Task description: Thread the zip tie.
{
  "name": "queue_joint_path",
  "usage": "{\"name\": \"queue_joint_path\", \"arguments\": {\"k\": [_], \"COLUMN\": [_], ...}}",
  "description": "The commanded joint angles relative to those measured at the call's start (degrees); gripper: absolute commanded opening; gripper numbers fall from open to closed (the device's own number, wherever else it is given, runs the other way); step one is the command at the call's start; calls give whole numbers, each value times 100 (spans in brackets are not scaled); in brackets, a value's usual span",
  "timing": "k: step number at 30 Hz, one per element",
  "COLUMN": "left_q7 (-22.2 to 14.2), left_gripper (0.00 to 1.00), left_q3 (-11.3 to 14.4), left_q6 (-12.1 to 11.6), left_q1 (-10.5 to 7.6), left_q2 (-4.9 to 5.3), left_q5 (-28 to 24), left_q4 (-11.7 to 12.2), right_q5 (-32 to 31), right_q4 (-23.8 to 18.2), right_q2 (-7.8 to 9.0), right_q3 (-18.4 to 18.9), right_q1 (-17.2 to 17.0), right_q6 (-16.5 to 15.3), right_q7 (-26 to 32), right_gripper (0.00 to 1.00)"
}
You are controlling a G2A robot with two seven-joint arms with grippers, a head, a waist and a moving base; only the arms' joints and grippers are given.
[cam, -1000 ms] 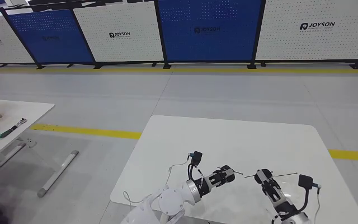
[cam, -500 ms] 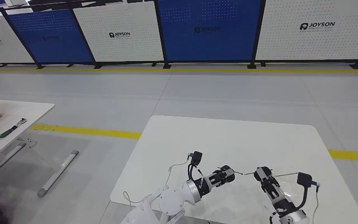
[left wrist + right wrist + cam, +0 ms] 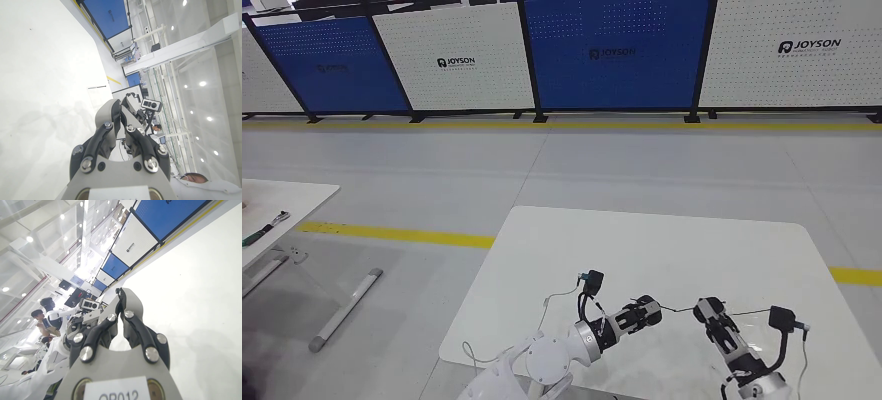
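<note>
Right tool clenched on the zip tie, a small black nub poking past its ribbed rubber pads. The thin, straight black strap runs over the smooth white surface, long axis crosswise, free end pointing to the robot's right. Left tool is also clenched, tip facing the right tool; whether it pinches the tie cannot be told.

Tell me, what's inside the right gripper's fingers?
A small black bit, likely the zip tie, pokes out at the tips of the right gripper's shut fingers. How much more lies pinched between them is covered.
</note>
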Motion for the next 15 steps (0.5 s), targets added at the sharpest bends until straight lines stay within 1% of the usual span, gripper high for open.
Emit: {"name": "queue_joint_path", "arguments": {"k": [1,5,15], "left_q7": [0,0,0], "left_gripper": [0,0,0], "left_q3": [0,0,0], "left_q6": [0,0,0], "left_q1": [0,0,0], "left_q2": [0,0,0], "left_q5": [0,0,0], "left_q4": [0,0,0], "right_q5": [78,58,-111], "right_q4": [-4,-48,-32], "right_q2": [-4,-9,-68], "right_q3": [55,130,40], "right_q1": [-25,-71,1], "right_q6": [-56,-83,52], "right_q7": [7,70,101], "right_gripper": [0,0,0]}}
